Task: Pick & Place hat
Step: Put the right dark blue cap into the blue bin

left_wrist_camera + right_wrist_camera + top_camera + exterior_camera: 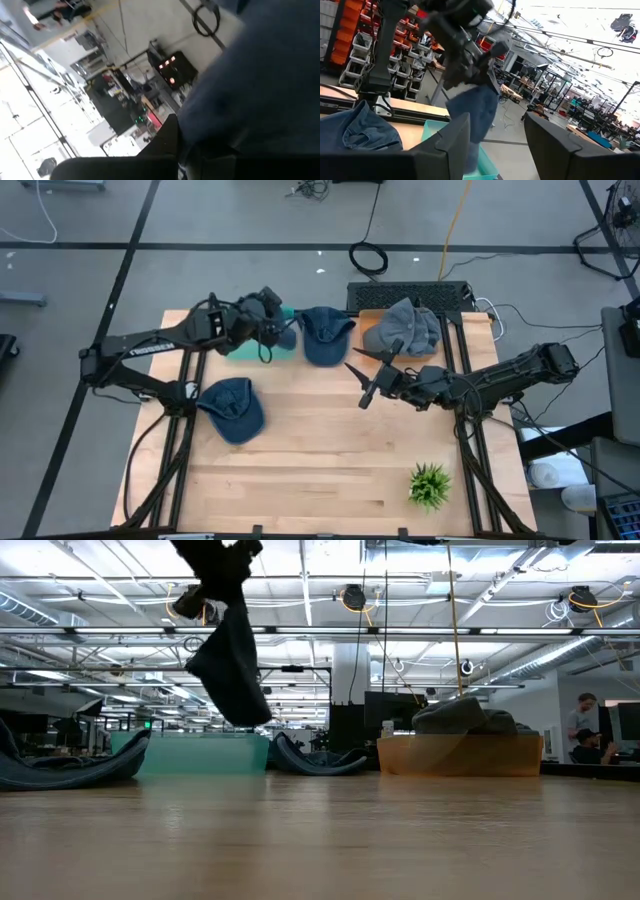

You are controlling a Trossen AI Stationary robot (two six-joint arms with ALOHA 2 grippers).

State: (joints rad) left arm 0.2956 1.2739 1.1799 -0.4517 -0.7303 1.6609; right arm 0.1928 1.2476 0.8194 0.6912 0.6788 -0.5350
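Note:
My left gripper is shut on a dark blue hat that hangs high above a teal bin near the table's far edge. The right wrist view shows that hat dangling over the bin. A second blue hat lies just right of the bin, and a third lies flat on the table's left half. A grey hat rests on an orange bin. My right gripper is open and empty, off the table, right of centre. My left gripper holds the dark blue hat by its upper part, coming mostly from the side. The hat hangs clear below the fingers, slack. In the left wrist view the cloth covers the place of contact, so the exact part and number of layers stay hidden.
A small green plant stands near the table's near right corner. A black box with cables sits behind the far edge. Bare wood stretches across the middle and near side. People sit in the room far right.

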